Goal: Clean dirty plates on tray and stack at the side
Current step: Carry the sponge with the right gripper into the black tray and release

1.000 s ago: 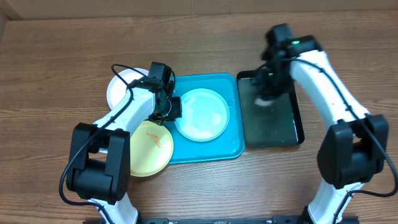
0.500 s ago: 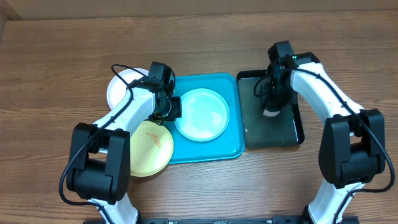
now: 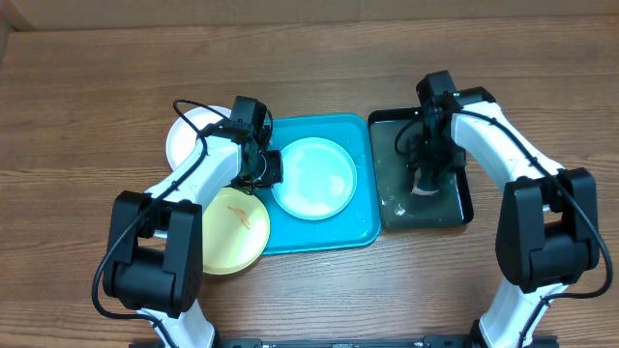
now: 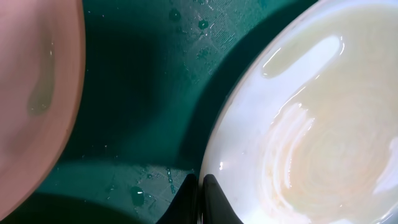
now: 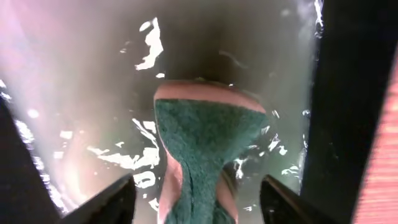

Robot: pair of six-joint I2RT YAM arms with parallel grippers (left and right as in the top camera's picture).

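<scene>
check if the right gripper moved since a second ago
Yes. The right gripper has moved along the black tray, from the tray's far end toward its near edge, closer to the robot's base.

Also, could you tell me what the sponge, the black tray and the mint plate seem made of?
The sponge looks like soft foam under a fibrous green scouring face. The black tray is probably hard plastic, glossy with wet glints. The mint plate seems smooth, shiny plastic.
</scene>
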